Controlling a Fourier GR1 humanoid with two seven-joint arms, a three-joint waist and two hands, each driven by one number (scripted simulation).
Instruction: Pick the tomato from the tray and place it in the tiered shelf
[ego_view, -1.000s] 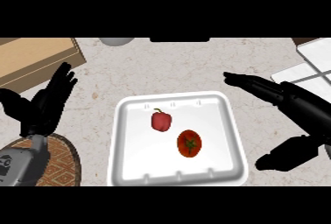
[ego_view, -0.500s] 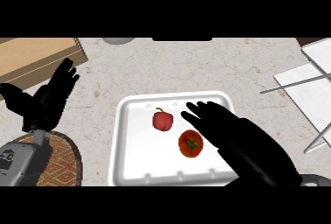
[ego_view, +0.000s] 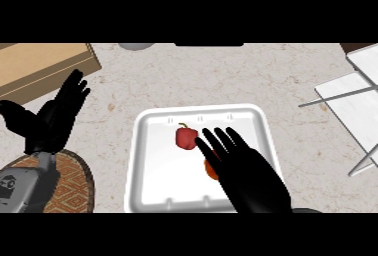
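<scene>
My right robot hand (ego_view: 247, 172) hangs over the tray (ego_view: 151, 165), fingers straight and spread wide, holding nothing. It is open like this because the tomato (ego_view: 210, 171) lies directly beneath it, and I judge I need room to come down around the fruit before closing. Only a red-orange sliver of the tomato shows at the left edge of my palm, in the tray's right half towards its near side. The rest is hidden, so I cannot tell whether my hand touches it.

The red pepper (ego_view: 187, 138) sits further up the tray, just by my fingertips and close to the tomato. I judge the descent should stay on the tomato's side so as not to nudge its neighbour.

The tiered shelf (ego_view: 347, 92) stands on the worktop (ego_view: 221, 75) well to the right of the tray, which is why the right hand suits this job: the carry runs that way. My left robot hand (ego_view: 57, 117) rests open, fingers up, to the left of the tray, clear of the work. The pick is not yet made.
</scene>
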